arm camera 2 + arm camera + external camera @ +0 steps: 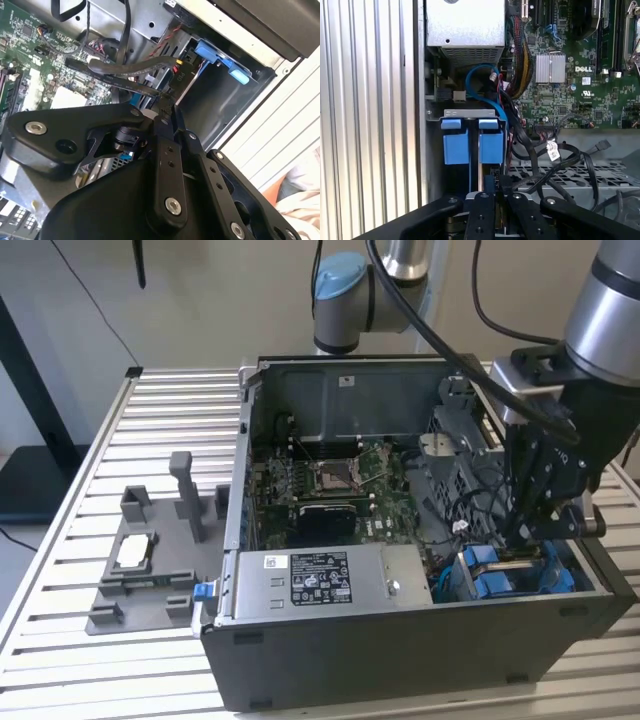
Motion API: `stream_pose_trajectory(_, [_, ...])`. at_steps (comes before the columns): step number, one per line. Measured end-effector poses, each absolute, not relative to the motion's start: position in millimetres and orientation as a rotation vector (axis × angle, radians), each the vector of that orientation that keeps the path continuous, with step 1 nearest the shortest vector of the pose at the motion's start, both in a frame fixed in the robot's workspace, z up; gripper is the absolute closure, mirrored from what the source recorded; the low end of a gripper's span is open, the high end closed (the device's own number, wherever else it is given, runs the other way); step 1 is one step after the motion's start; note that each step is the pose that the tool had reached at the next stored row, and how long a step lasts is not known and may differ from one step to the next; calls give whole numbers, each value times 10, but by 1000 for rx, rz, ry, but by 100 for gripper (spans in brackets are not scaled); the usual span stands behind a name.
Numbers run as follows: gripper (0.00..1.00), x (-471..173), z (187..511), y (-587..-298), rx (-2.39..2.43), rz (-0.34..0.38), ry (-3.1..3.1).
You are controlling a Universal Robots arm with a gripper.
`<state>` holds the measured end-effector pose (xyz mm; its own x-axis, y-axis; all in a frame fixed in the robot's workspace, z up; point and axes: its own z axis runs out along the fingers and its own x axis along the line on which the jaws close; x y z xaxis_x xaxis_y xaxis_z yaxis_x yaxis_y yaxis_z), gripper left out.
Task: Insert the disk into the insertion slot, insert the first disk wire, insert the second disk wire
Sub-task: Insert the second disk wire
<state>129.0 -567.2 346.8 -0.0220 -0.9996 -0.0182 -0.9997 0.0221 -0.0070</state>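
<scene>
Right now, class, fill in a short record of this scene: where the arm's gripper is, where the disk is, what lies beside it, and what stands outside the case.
gripper: just over the disk, at the case corner on the exterior view's right
disk: blue-framed, sitting in the metal slot
beside it: black wires lying loose next to the slot
outside the case: grey holder on the slatted table

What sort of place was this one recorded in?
Probably a robotics lab bench set up for PC assembly: an opened PC case lies on a slatted metal table, a grey parts fixture sits beside it, and the arm's gripper hangs inside the case.
</scene>
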Motion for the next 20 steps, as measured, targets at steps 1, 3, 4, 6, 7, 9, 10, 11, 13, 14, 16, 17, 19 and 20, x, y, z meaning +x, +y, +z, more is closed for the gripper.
stream_pose_trajectory(1, [84,1290,3465,-5671,-2181,11,2236])
stream_pose_trajectory(3, [84,1291,3460,-5669,-2170,10,2245])
stream_pose_trajectory(4, [84,1290,3458,-5667,-2164,10,2250])
stream_pose_trajectory(6, [84,1290,3454,-5662,-2154,9,2259])
stream_pose_trajectory(7, [84,1290,3451,-5661,-2150,9,2263])
stream_pose_trajectory(9, [84,1291,3446,-5659,-2144,9,2269])
stream_pose_trajectory(10, [84,1291,3443,-5658,-2140,8,2272])
stream_pose_trajectory(11, [84,1290,3441,-5658,-2138,8,2274])
stream_pose_trajectory(13, [84,1290,3436,-5657,-2135,8,2277])
stream_pose_trajectory(14, [84,1291,3432,-5657,-2134,7,2278])
stream_pose_trajectory(16, [84,1290,3424,-5657,-2131,7,2280])
stream_pose_trajectory(17, [84,1291,3420,-5657,-2130,7,2281])
stream_pose_trajectory(19, [84,1290,3414,-5658,-2128,6,2283])
stream_pose_trajectory(20, [84,1290,3410,-5658,-2127,6,2283])
